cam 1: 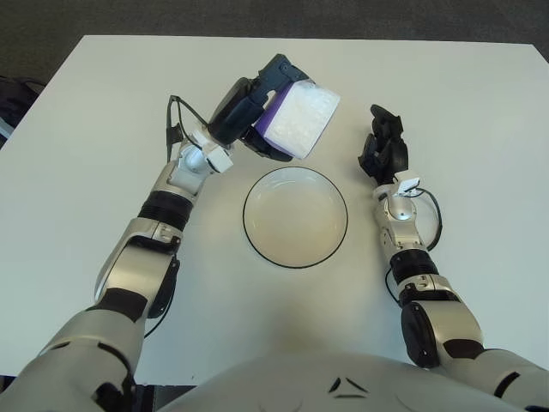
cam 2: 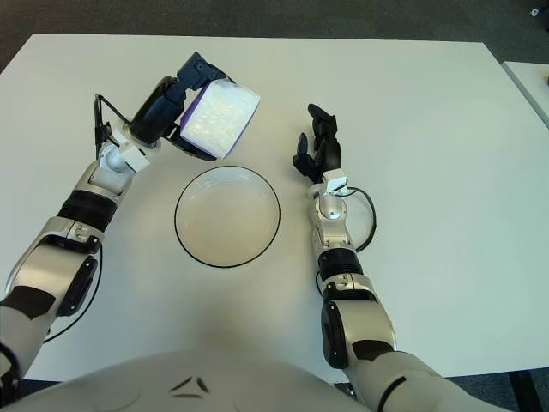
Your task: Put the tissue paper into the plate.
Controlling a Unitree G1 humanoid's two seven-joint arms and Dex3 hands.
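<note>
White table (cam 1: pixel 480 94) filled most of both views, dark floor along the far edge. Left hand (cam 1: pixel 257 112) was raised above the table, fingers clamped around a tissue paper pack (cam 1: pixel 298 120), white soft wrap with a purple side panel facing the palm. Pack sat tilted in the grip, its white face turned up and toward the robot's right. No brand or writing readable on the pack from either eye; the surface showed only a faint texture.

Plate (cam 1: pixel 254 236), round, white with a thin dark rim, lay flat on the table just below and slightly right of the left hand as seen. Pack showed just past the plate's far rim, its lower corner close to that rim, not inside the plate and held up off the table.

Right hand (cam 1: pixel 383 148) showed to the right of the plate, well apart from the pack, dark fingers loosely extended and holding nothing. Whether it touched the table could not be told. Small white tag sat at its wrist, nothing legible on it. Black cable (cam 1: pixel 174 129) looped beside the left wrist, another near the right forearm.
</note>
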